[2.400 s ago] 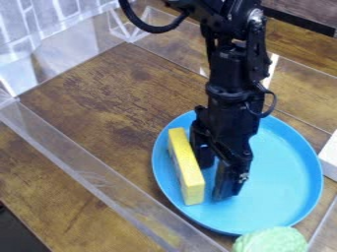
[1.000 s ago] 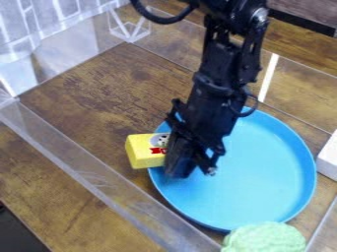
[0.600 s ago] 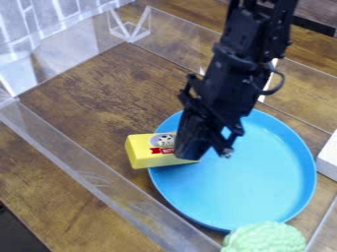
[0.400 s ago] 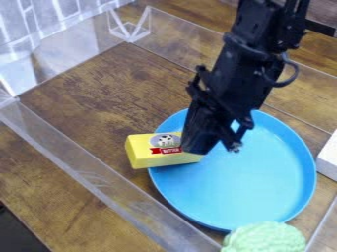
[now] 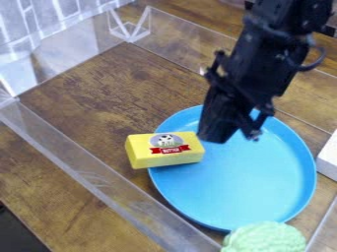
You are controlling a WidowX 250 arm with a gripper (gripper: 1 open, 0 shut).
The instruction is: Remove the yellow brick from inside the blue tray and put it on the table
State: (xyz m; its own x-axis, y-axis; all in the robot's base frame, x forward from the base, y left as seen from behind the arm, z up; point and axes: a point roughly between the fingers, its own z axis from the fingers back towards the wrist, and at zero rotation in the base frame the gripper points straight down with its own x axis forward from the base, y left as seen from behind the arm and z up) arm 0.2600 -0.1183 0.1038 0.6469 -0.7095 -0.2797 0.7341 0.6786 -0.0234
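The yellow brick [image 5: 165, 150] now lies label-up at centre-left, mostly on the blue tray — one end still overhangs the tray's [image 5: 257, 187] rim. The gripper [image 5: 224, 133] has let go and lifted clear, fingers apart, holding nothing — the task looks nearly done.

Even, soft light; we see white glare on acrylic walls [image 5: 53, 39], motion blur on arm [image 5: 263, 69], low resolution overall.

Clear acrylic walls [image 5: 79, 172] edge the scene under soft, even light.
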